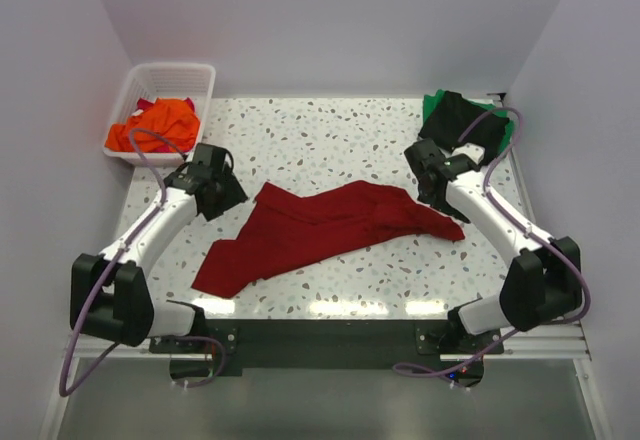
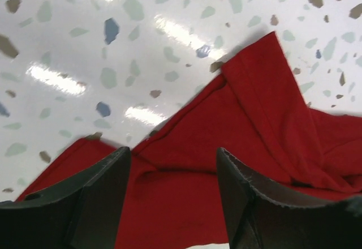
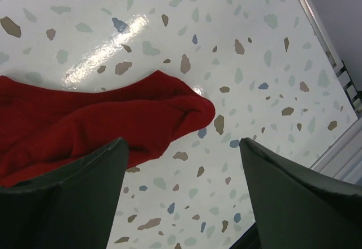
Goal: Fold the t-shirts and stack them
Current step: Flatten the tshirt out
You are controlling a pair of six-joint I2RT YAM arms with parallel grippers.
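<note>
One red t-shirt (image 1: 320, 228) stretched left-right

The top external camera sits above and behind my bases, facing down over the whole white speckled terrazzo-pattern table (image 1: 330, 130). Each wrist camera looks steeply down at close range, one past my left gripper (image 2: 171, 154), one past my right gripper (image 3: 182, 144). All three views share the dark red cloth t-shirt (image 1: 320, 230).

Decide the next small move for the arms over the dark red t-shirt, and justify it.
Probably lower the left pincer and close on the dark red t-shirt: it lies rumpled and unfolded, and that pincer hangs open, empty, just left of its cloth.
</note>
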